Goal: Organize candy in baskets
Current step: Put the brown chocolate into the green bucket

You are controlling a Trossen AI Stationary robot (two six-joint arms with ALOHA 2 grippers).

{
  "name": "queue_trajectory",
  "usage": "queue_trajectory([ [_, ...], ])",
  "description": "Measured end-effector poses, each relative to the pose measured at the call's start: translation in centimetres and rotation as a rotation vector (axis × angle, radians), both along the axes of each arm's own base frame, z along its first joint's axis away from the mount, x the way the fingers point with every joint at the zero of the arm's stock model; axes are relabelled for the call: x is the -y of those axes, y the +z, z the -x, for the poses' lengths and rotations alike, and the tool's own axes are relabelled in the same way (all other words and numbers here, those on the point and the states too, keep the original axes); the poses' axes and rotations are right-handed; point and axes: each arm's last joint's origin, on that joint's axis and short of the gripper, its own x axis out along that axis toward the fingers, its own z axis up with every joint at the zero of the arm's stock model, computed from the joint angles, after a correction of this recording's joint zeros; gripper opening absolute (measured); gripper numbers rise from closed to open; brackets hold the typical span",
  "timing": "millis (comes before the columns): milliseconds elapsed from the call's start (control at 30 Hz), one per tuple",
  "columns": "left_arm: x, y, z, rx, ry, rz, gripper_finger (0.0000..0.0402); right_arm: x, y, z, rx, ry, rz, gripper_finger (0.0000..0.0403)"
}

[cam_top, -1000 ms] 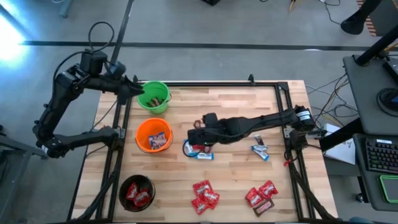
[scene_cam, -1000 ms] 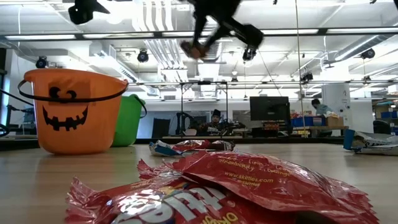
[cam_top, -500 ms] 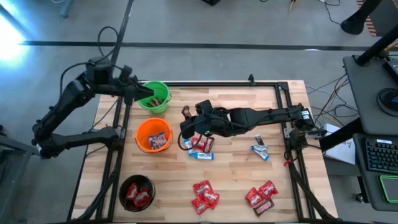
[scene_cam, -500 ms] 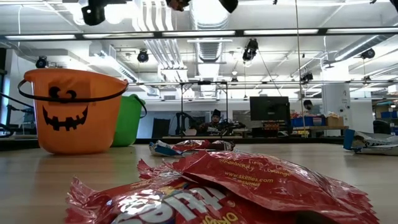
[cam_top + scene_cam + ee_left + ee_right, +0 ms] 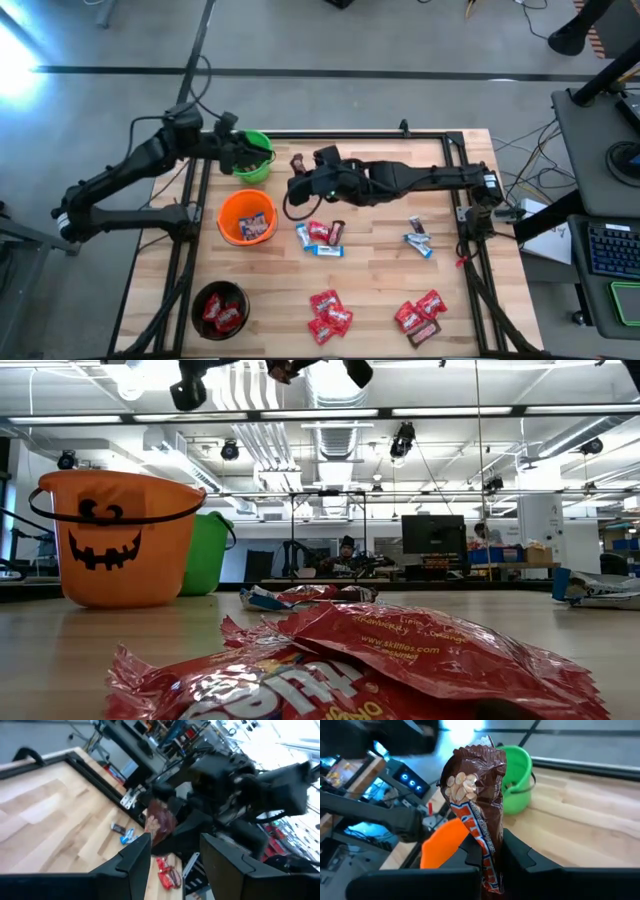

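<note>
A dark brown wrapped candy [image 5: 475, 785] is up in the air, and my right gripper [image 5: 490, 857] is shut on it above the table's middle, right of the green basket [image 5: 252, 158]. In the high view this gripper [image 5: 298, 176] reaches toward the left. My left gripper [image 5: 236, 150] hovers open over the green basket's middle, nothing between its fingers [image 5: 135, 857]. The orange basket [image 5: 247, 217] holds blue-and-white candy. Red candy fills the black basket [image 5: 220, 306]. Loose candy [image 5: 320, 235] lies flat on the wood. My right gripper pinches the brown candy's near end [image 5: 489, 862] between its two fingers. The fingers come from the table's right, slanting a little downward. The rest of the wrapper sticks out past the fingertips, lifted clear of the table.
Red candy lies in two heaps near the front edge [image 5: 328, 313] [image 5: 420, 312], and a blue-and-white one [image 5: 420, 241] to the right. A black frame rail [image 5: 340, 135] runs along the table's far edge. In the low view a red wrapper [image 5: 350, 660] fills the foreground.
My right gripper has risen from the loose candy at the table's middle with the brown candy lifted clear, and has gone toward the far edge and the green basket. My left gripper has swung toward the table's right, over the green basket, and has turned.
</note>
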Motion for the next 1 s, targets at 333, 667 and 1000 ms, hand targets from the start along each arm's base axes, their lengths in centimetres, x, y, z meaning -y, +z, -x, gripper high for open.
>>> queue_trajectory([
  [333, -0.8, -0.7, -2.8, 0.044, -0.032, 0.008, 0.0152, 1.6, 0.6, -0.1, 0.026, -0.028, 0.013, 0.0024],
  [667, -1.5, -1.3, -4.3, 0.056, -0.038, 0.008, 0.0152, 2.3, 0.8, -0.2, 0.039, -0.028, 0.028, 0.0024],
  [1000, -1.9, -1.5, -5.3, 0.075, -0.041, 0.015, 0.0152, 2.5, 0.8, -0.2, 0.036, -0.025, 0.038, 0.0024],
])
